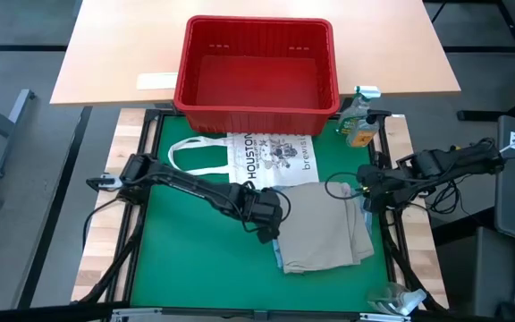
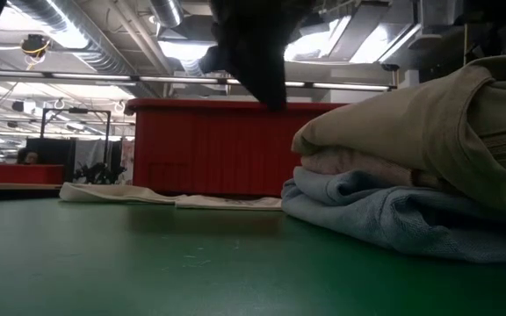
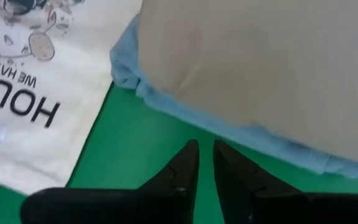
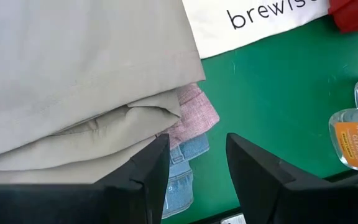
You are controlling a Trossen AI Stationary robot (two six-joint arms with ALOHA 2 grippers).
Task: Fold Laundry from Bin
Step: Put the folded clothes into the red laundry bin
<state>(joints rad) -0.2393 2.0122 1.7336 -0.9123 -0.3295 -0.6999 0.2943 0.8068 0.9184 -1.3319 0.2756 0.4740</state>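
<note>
While the laundry [image 1: 323, 225] is lying as a folded stack on the green mat [image 1: 195, 268], toward my right side, I am hovering at both of its flanks. The khaki-grey piece [image 4: 73, 81] is sitting on top, with a pale pink piece [image 2: 358, 164] under it and a light blue piece [image 2: 393, 215] at the bottom, its edge peeking out along the stack's side. The bin [image 1: 257, 67], red and slotted, is standing beyond the mat on the light wooden table [image 1: 105, 54], well apart from the stack, and I am seeing nothing inside it.

My left gripper [image 3: 202, 163] is hanging just beside the stack's left edge, over bare mat, its fingers nearly pressed together with only a thin gap between them and pinching nothing. My right gripper [image 4: 197, 165] is waiting at the stack's right edge, its fingers partly open and holding nothing, with the pink and blue corners lying just ahead of them.

Between the stack and the bin, the white tote bag [image 1: 249, 154] printed "HOUSTON" is lying flat, its near edge touching or slipping under the khaki piece. A spray bottle [image 1: 359, 121] with an orange label is standing at the mat's far right corner, near the bin.
</note>
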